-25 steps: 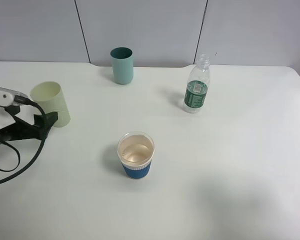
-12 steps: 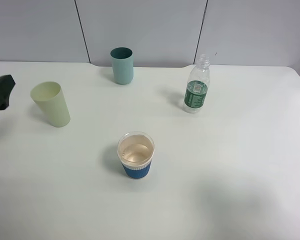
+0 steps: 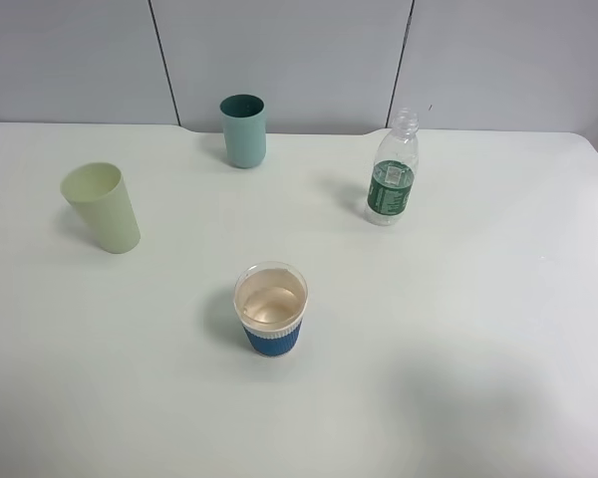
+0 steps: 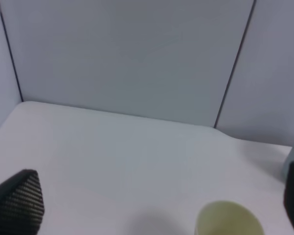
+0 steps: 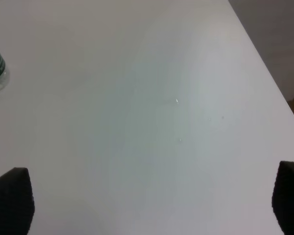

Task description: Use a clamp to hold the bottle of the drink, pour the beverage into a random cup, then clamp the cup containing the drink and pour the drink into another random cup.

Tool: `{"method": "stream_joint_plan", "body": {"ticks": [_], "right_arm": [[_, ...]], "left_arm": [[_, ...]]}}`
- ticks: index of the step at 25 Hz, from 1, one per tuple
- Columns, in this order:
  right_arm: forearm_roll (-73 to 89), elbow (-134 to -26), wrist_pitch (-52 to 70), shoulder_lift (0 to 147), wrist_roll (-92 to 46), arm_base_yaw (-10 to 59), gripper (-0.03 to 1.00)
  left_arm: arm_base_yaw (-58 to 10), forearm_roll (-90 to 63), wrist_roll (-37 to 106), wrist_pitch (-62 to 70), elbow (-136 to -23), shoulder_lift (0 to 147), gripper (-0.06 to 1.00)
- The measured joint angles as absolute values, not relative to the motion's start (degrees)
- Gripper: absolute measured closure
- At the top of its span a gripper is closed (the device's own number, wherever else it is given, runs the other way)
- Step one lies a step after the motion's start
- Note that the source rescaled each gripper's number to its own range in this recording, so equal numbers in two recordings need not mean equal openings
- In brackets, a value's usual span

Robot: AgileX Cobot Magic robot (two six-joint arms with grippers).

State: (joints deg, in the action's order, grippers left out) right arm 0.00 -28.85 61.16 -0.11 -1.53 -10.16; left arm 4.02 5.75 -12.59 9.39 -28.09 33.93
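White flat table (image 3: 458,329) w/ 4 items, all upright & well apart: pale yellow-green plastic tumbler (image 3: 102,207) at left, dark teal tumbler (image 3: 243,130) at back, clear ribbed plastic bottle w/ green label (image 3: 393,169) at right, blue-sleeved paper cup (image 3: 271,309) mid-front, liquid inside.

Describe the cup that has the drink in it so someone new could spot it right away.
On the white table, look nearest the front edge, around the middle. The paper cup stands there alone, holding clear liquid. Only it has a ribbed dark blue sleeve and white rim; the pale yellow-green tumbler and teal tumbler are plain plastic.
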Motion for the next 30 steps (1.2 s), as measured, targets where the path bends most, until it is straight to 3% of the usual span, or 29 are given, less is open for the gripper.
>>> {"method": "stream_joint_plan", "body": {"ticks": [18, 30], "right_arm": [[0.0, -28.8, 61.2, -0.1, -1.5, -10.2, 0.0], [0.0, -28.8, 61.2, -0.1, -1.5, -10.2, 0.0]], "left_arm": [[4.0, 4.3, -6.6, 49.0, -29.4, 2.3, -0.06], [4.0, 0.5, -3.8, 52.8, -29.4, -0.2, -0.06]]}}
